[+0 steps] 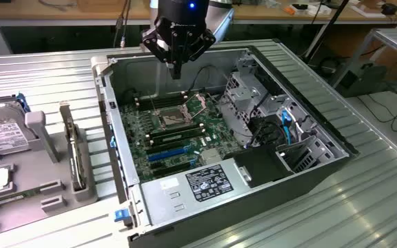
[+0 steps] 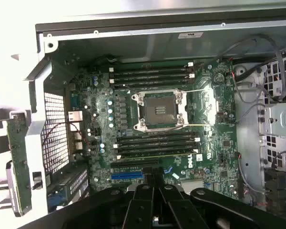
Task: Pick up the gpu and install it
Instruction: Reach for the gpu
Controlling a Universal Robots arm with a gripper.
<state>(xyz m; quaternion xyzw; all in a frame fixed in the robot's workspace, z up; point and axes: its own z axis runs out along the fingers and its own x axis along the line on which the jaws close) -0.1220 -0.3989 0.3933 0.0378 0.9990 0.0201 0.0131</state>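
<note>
Black gripper [image 1: 176,74] hangs with its fingers pressed together, holding nothing, over the far edge of the open black-and-silver computer case [image 1: 305,101]. Beneath it lies the green motherboard [image 1: 178,134] with a bare silver processor socket [image 2: 159,110]. Well apart from it, outside the case toward the exterior view's left, the slim black gpu [image 1: 74,150] stands on edge in a grey slotted holder [image 1: 36,126].

A green motherboard [image 2: 209,119] lies inside an open grey metal case [image 2: 133,31]. Black memory slots [image 2: 155,76] flank its square silver processor socket [image 2: 159,110]. Beyond one bank, a blue slot [image 2: 127,175] sits beside the black gripper [image 2: 154,185].
</note>
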